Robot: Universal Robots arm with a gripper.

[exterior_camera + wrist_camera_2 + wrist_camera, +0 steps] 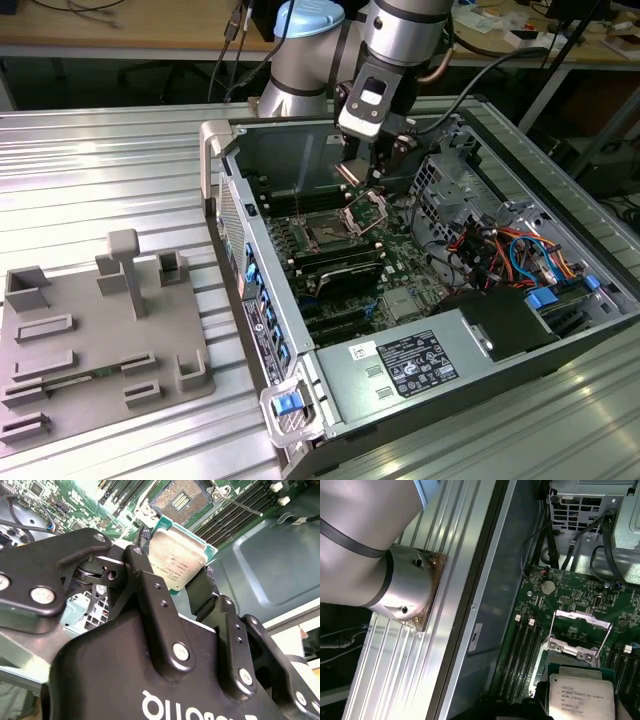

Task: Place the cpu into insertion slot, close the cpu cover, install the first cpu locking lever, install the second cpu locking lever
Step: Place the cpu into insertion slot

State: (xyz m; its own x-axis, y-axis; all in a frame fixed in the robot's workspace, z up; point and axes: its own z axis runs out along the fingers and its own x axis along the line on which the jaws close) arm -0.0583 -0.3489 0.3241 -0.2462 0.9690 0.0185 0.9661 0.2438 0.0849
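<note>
My gripper (362,168) hangs inside the open computer case, shut on the cpu (352,173), a flat silver-grey chip held tilted by its edges. In the second wrist view the cpu (177,560) sits between the two black fingers (150,595), above the green motherboard (80,500). The insertion slot (325,233) lies open below and toward the exterior view's left of the chip, its dark contact field (181,499) bare. The cpu cover (366,209) stands raised on its hinge beside the slot. In the first wrist view the cpu (580,695) hovers near the lifted cover (582,620).
Case walls (250,240) surround the board. A drive cage (455,180) and bundled cables (500,245) crowd the exterior view's right, with a power supply (420,360) in front. Black memory slots (335,265) flank the socket. A grey fixture plate (90,340) lies outside the case.
</note>
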